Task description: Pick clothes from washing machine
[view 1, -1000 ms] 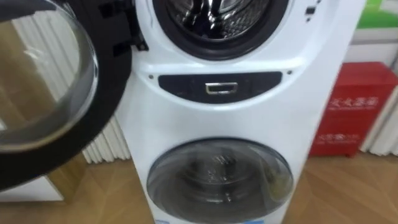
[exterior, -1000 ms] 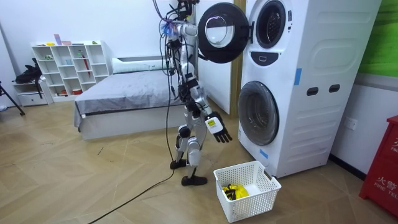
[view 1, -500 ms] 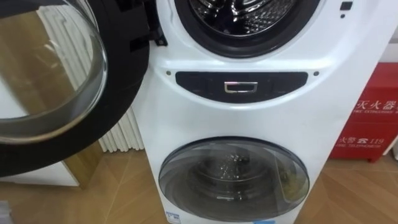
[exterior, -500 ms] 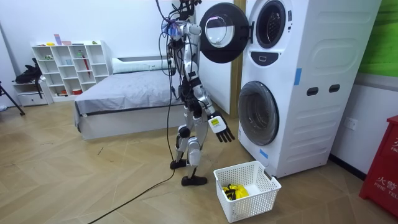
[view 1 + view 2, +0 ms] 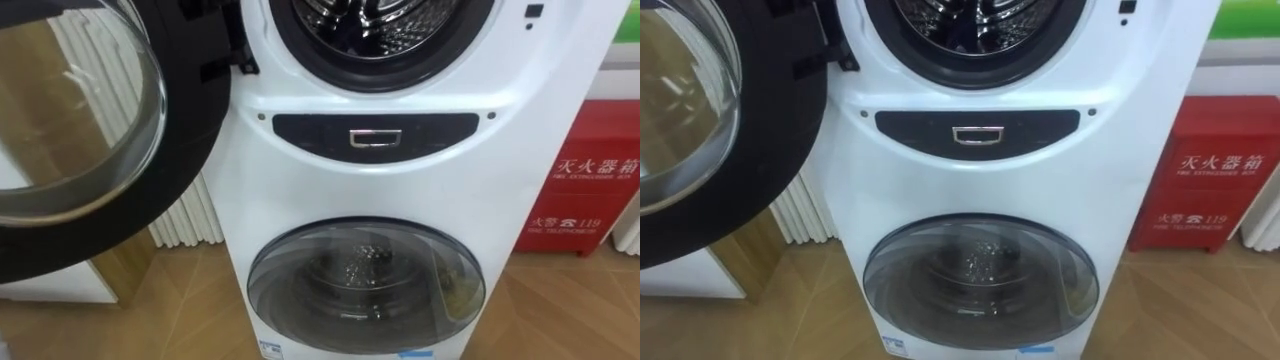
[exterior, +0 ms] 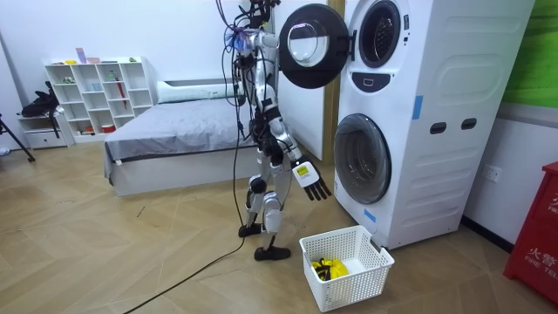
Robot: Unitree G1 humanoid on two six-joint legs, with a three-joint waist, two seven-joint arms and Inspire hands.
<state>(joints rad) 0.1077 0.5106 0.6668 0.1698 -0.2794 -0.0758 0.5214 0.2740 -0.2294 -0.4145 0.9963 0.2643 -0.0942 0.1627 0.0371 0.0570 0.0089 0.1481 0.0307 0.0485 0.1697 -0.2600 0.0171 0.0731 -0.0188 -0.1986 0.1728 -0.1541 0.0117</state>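
Fingers (image 6: 320, 191) of right hand (image 6: 305, 177) spread, empty; washer (image 5: 400, 190) w/ 2 drums (image 5: 385, 22), (image 5: 365, 285); 1 basket (image 6: 353, 292).

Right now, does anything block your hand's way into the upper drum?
Nothing visible does. The upper door is swung open to the left, leaving the drum mouth clear. The right hand hangs open, level with the lower door.

The drum mouth (image 5: 385, 30) gapes open and unobstructed; the door (image 5: 75, 130), swung left, blocks that side. The lower door (image 5: 365, 285) is shut. The basket (image 6: 344, 266) occupies floor before the machine (image 6: 418, 113).
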